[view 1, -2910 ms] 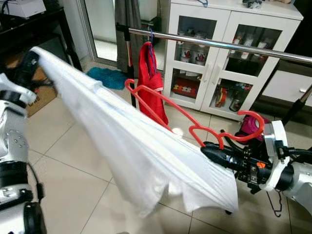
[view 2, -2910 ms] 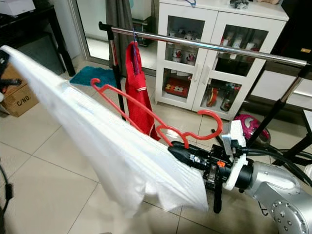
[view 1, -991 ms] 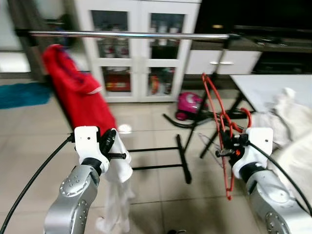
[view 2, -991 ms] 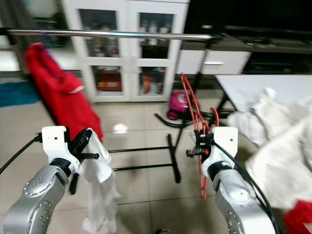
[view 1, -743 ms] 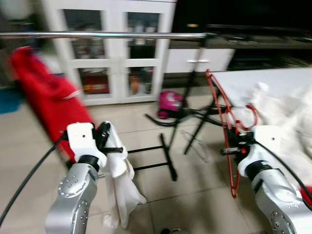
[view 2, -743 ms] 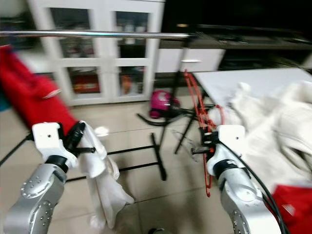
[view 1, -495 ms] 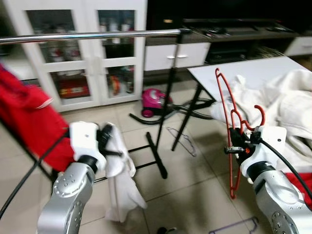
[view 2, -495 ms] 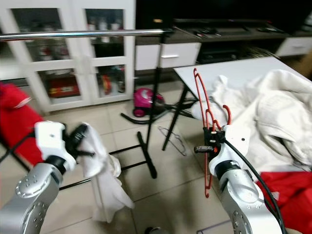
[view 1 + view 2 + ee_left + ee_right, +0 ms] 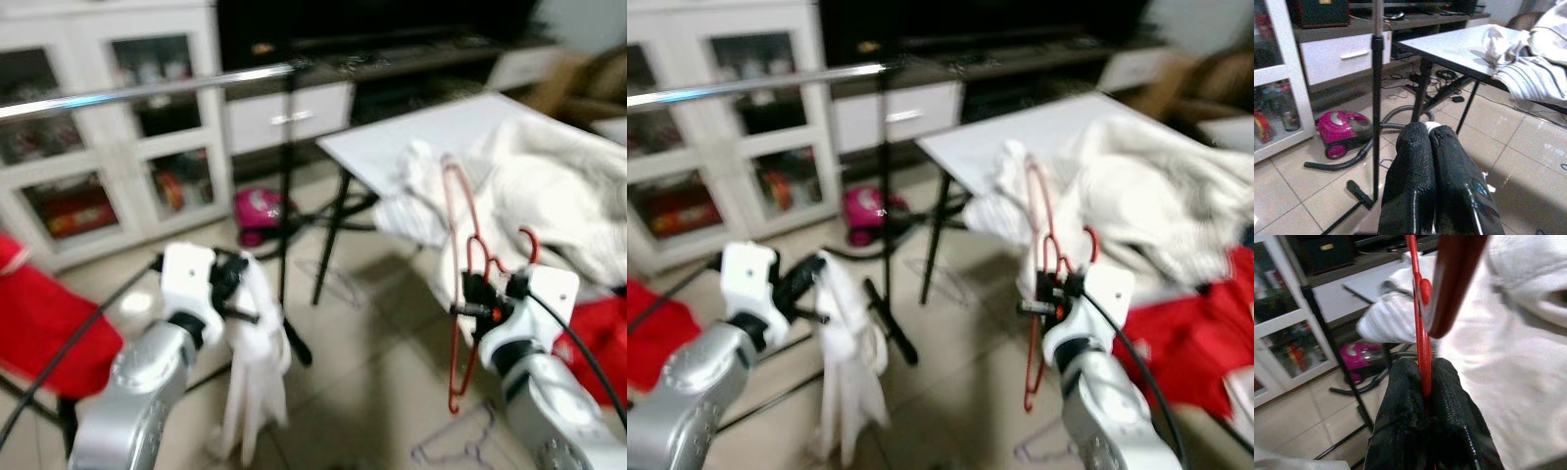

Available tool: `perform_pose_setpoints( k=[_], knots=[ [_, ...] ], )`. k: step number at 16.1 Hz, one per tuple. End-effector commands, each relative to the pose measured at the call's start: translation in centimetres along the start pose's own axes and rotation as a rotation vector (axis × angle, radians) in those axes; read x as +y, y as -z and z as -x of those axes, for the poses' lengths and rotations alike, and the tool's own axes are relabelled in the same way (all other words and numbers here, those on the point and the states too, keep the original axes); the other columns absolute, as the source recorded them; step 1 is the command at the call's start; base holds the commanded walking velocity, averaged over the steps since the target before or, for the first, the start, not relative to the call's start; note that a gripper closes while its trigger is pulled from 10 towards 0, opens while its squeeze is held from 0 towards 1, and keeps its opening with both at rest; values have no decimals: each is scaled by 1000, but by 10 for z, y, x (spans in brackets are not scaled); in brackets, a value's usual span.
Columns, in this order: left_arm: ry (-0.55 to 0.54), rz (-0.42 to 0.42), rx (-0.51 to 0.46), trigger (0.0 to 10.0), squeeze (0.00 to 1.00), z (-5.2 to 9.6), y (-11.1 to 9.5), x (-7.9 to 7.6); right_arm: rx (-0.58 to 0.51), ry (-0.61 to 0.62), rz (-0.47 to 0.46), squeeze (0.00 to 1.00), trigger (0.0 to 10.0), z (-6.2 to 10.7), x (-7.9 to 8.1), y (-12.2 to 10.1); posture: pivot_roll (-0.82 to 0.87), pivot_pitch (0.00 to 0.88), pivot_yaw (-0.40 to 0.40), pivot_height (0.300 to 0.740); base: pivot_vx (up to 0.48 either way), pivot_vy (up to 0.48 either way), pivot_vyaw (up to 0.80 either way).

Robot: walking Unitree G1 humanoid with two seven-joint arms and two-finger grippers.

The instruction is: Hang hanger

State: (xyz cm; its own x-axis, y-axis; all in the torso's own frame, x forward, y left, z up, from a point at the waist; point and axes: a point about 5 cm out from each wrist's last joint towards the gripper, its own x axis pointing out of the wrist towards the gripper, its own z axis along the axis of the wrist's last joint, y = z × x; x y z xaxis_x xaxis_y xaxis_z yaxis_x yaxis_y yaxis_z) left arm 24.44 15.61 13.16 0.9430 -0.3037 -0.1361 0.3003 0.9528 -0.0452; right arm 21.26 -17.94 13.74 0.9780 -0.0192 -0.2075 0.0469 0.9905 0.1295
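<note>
The right gripper [image 9: 1422,382] is clamped on the thin red plastic hanger [image 9: 460,255], held upright near the white table [image 9: 392,147], the left gripper [image 9: 1430,142] pinches white cloth [image 9: 257,362], so hanging on the silver rail [image 9: 147,90] remains undone.

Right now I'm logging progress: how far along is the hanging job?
Done: a red garment sits low by the rail. In hand: right gripper pinches a bare red hanger; left gripper is shut on a white garment. Left: dress the hanger and hook it on the rail.
</note>
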Motion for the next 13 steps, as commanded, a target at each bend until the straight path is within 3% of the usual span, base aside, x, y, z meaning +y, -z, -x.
perform_pose_setpoints(
  k=[1,4,7,9,13],
  knots=[
    [27,-2,-18,10000,0,-3,-5,-5,-3,10,10,0,10000,2,-3,-3,-36,0,6,740,0,0,-800],
    [11,-13,-15,10000,0,-2,-5,-4,3,9,2,0,10000,2,-2,-3,-29,0,6,740,0,0,-800],
    [1,50,-1,10000,0,-1,-4,-3,-6,-1,-12,0,10000,0,0,-4,-29,0,1,740,0,0,-800],
    [18,99,0,10000,0,0,-5,-3,-55,-16,69,0,10000,-2,2,-11,-31,0,-5,740,0,0,-781],
    [22,82,-62,10000,0,-1,-12,-5,-117,-22,119,0,10000,-3,4,-21,-36,0,-9,740,0,0,-781]
  ],
)
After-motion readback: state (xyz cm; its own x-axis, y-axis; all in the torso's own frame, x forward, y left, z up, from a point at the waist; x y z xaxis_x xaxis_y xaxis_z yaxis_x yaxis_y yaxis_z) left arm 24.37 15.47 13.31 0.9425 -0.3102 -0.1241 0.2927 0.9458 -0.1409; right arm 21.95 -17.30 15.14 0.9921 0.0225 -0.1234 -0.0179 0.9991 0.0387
